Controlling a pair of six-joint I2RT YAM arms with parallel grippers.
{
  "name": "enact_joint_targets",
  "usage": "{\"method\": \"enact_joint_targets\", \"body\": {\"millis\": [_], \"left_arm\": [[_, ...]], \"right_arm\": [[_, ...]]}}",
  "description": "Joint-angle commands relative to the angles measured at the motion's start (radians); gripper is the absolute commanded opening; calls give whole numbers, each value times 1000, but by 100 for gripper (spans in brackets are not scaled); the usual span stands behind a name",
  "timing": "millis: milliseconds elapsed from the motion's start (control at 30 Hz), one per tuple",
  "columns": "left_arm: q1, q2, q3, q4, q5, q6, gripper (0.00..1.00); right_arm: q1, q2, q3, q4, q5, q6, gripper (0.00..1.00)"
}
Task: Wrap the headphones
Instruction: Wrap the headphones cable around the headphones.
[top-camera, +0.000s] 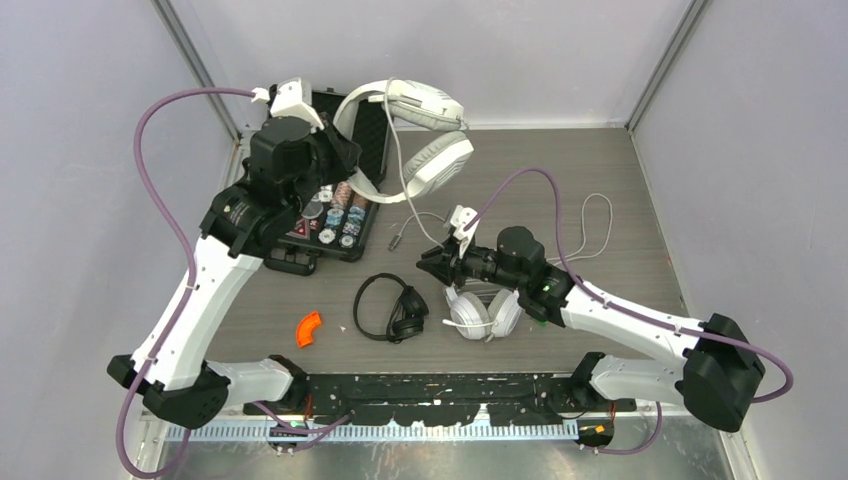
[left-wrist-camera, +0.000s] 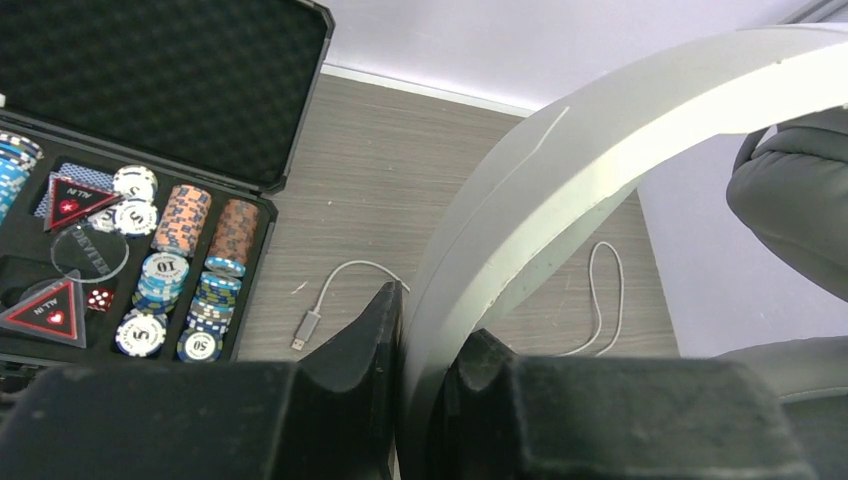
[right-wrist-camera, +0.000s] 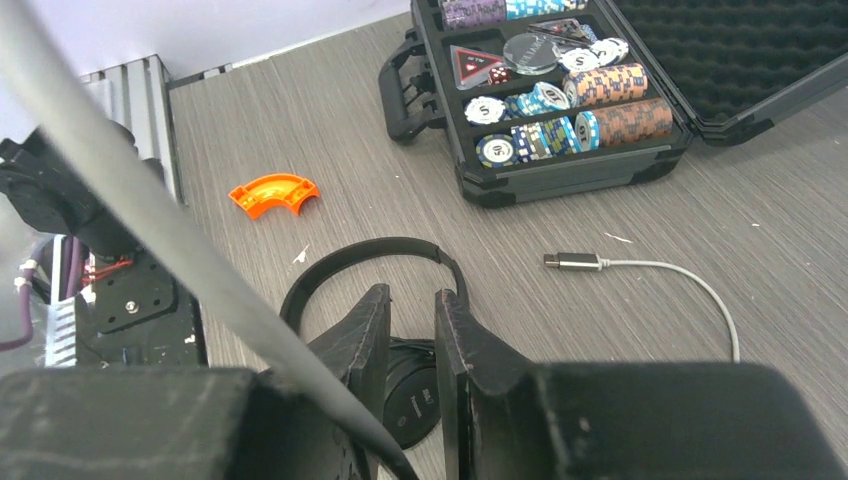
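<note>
White plastic fills my left claw (left-wrist-camera: 432, 330): its fingers are clenched on the broad headband (left-wrist-camera: 560, 190) of one padded white headset (top-camera: 425, 130), whose cups sit just off the right side of the open chip case (left-wrist-camera: 160, 80). My right claw (right-wrist-camera: 410, 305) hangs off the right side of that case, well apart from it. Its fingers are parted a little with nothing between them, and they point left, nearly level, higher up than the slim black headphones (right-wrist-camera: 370, 250) lying flat on the tabletop (top-camera: 600, 180). The second white headset (top-camera: 485, 312) lies just beside the black pair, on the side away from the case and partly under my right arm. A pale cord's plug (right-wrist-camera: 572, 262) rests near the case's right front corner. An orange curved piece (right-wrist-camera: 272, 192) lies near the case's front.
</note>
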Motion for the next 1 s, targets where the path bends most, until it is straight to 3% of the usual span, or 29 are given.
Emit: {"method": "enact_joint_targets", "body": {"millis": [0, 100, 233, 567, 967], "left_arm": [[14, -59, 49, 51, 92, -61, 0], [24, -69, 59, 24, 146, -51, 0], [66, -70, 81, -25, 245, -28, 0], [265, -51, 43, 20, 722, -64, 0], [296, -2, -17, 170, 1024, -96, 0]], "right_arm": [[0, -49, -17, 78, 49, -29, 28], [-12, -52, -22, 70, 63, -41, 23], [-40, -62, -2, 32, 23, -48, 1], [-163, -97, -7, 22, -103, 1, 0], [-225, -98, 6, -7, -207, 53, 1]]}}
